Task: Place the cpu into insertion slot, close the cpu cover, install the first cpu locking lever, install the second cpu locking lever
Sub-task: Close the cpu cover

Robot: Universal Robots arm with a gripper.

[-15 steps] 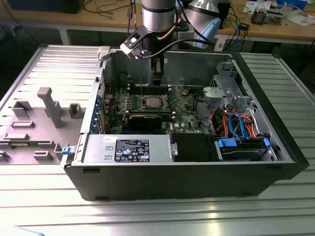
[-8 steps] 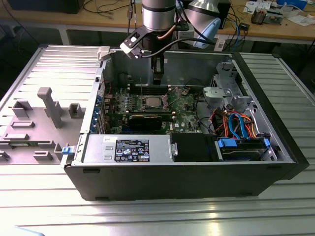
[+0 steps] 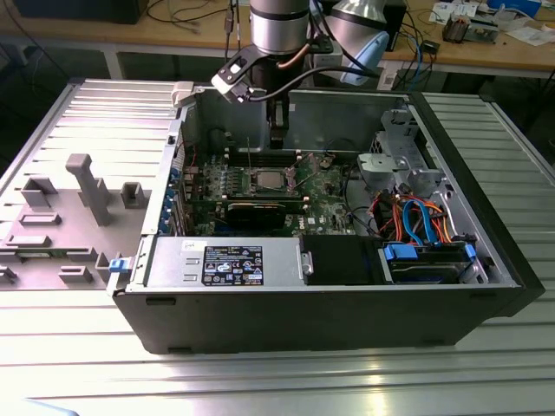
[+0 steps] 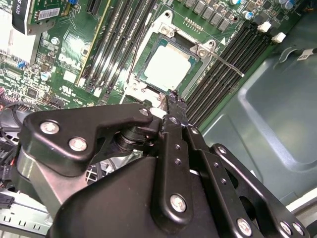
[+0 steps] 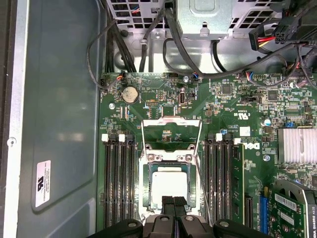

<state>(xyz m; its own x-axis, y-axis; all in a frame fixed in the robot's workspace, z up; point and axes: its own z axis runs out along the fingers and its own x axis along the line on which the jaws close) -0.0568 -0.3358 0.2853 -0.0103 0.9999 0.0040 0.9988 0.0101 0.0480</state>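
Silver-grey cylindrical arm (image 3: 277, 26) trailing a black cable (image 3: 299, 80); matte black hand (image 4: 172, 99) built of linked bars with shiny silver screws (image 4: 178, 202).

You have the cpu (image 5: 171, 184) lying flat in the insertion slot (image 5: 146, 171), with its pale silver-grey square top facing up and its edges in line with the slot's shiny metal rim. In the second wrist view you see it as a bright square, level inside that rim. The cpu cover (image 5: 171, 121), a thin silver frame with a central window, stands swung up from one edge of the slot, clear of the chip. A thin locking lever (image 4: 225, 63) angles outward from the slot's corner.
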